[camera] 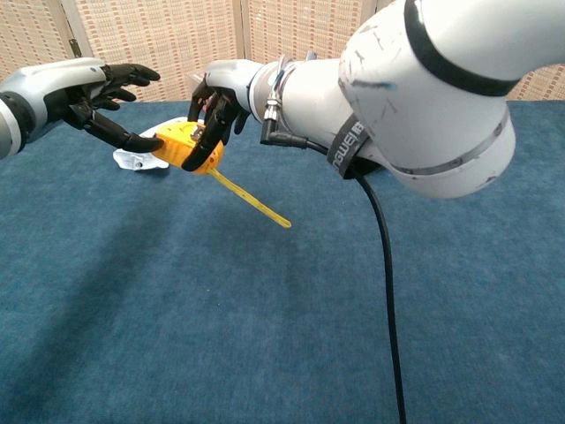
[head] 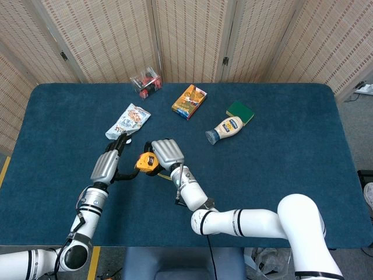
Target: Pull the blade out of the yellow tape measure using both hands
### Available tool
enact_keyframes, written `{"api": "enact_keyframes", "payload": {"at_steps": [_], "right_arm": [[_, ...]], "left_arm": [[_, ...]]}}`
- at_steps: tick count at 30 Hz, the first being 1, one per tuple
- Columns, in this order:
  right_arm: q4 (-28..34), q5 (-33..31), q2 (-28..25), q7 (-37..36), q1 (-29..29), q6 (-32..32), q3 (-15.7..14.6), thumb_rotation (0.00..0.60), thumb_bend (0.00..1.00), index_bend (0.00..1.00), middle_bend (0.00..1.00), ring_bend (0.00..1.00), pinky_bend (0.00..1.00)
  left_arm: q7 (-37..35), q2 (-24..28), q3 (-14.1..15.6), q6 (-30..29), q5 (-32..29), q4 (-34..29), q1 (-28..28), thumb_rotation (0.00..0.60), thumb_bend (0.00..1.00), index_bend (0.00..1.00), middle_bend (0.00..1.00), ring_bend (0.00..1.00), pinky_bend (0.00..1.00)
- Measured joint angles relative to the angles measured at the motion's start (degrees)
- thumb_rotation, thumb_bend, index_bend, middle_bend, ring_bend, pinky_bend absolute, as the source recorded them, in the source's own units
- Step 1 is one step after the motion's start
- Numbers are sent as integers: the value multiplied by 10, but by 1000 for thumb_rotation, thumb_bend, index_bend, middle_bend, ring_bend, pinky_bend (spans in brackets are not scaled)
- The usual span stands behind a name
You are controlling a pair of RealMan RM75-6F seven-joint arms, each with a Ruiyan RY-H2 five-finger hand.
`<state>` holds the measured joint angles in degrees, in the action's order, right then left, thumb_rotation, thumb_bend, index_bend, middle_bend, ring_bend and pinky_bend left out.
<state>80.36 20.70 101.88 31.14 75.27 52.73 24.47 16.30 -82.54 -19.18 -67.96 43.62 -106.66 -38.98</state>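
Observation:
The yellow tape measure (head: 145, 162) hangs a little above the blue table, held in my right hand (head: 164, 152), whose dark fingers wrap over its case (camera: 183, 147). A short length of yellow blade (camera: 252, 200) sticks out of the case, slanting down and to the right with its tip free. My left hand (head: 107, 165) is just left of the case, its fingers spread. In the chest view one extended finger of my left hand (camera: 92, 95) reaches the case's left side and appears to touch it. Nothing is gripped in that hand.
A white snack bag (head: 128, 121) lies just behind the hands. Further back are a clear box of red items (head: 146, 82), an orange carton (head: 189, 101), a green sponge (head: 240, 111) and a mayonnaise bottle (head: 225, 129). My right arm's black cable (camera: 387, 291) hangs over the near table.

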Motion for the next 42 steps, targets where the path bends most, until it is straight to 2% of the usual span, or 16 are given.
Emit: {"api": "enact_keyframes", "payload": {"at_steps": [27, 31, 42], "right_arm": [[4, 3, -3, 1, -4, 3, -8, 600, 150, 625, 514, 409, 253], [7, 2, -6, 2, -6, 6, -9, 600, 150, 625, 514, 409, 253], [8, -3, -11, 4, -7, 5, -8, 600, 150, 625, 514, 410, 253]], "left_arm": [[-1, 17, 5, -4, -4, 5, 3, 600, 337, 0, 0, 0, 0], [-3, 20, 5, -5, -5, 7, 4, 600, 377, 8, 0, 0, 0], [-17, 34, 5, 16, -10, 4, 5, 600, 472, 374, 0, 0, 0]]}}
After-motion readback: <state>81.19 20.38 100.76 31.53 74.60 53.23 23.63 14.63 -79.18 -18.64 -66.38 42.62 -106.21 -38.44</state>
